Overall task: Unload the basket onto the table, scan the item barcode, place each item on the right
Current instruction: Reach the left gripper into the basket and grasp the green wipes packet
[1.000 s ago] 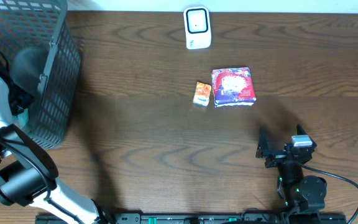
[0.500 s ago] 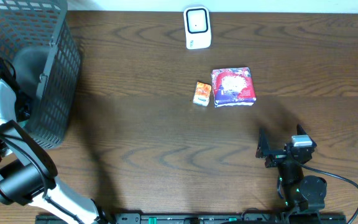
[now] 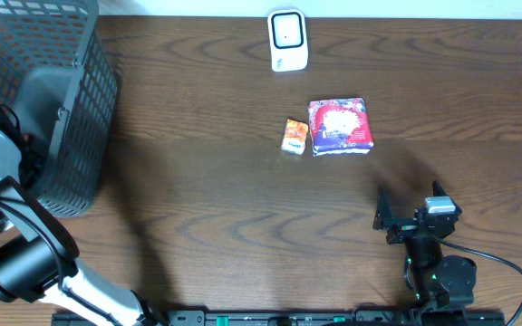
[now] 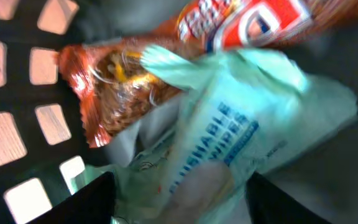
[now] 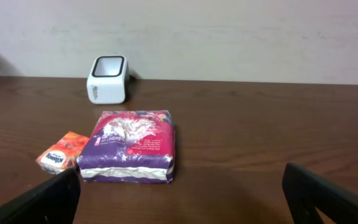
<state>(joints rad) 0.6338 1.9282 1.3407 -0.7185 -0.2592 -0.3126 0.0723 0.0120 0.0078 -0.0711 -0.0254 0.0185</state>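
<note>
Inside the grey mesh basket (image 3: 78,109) at the table's (image 3: 207,199) left edge, only the left wrist camera finds the item: a pale green wipes pack (image 4: 229,137) with blue lettering, lying tilted beside an orange-red snack bag (image 4: 123,87). The left gripper (image 4: 179,190) straddles the pack, though whether it clamps it cannot be told. Overhead, the left arm and gripper hide all this. The right gripper (image 5: 182,202) hangs spread wide and empty, facing a white scanner (image 3: 288,41), a purple pack (image 3: 340,127) and a small orange packet (image 3: 294,136).
</note>
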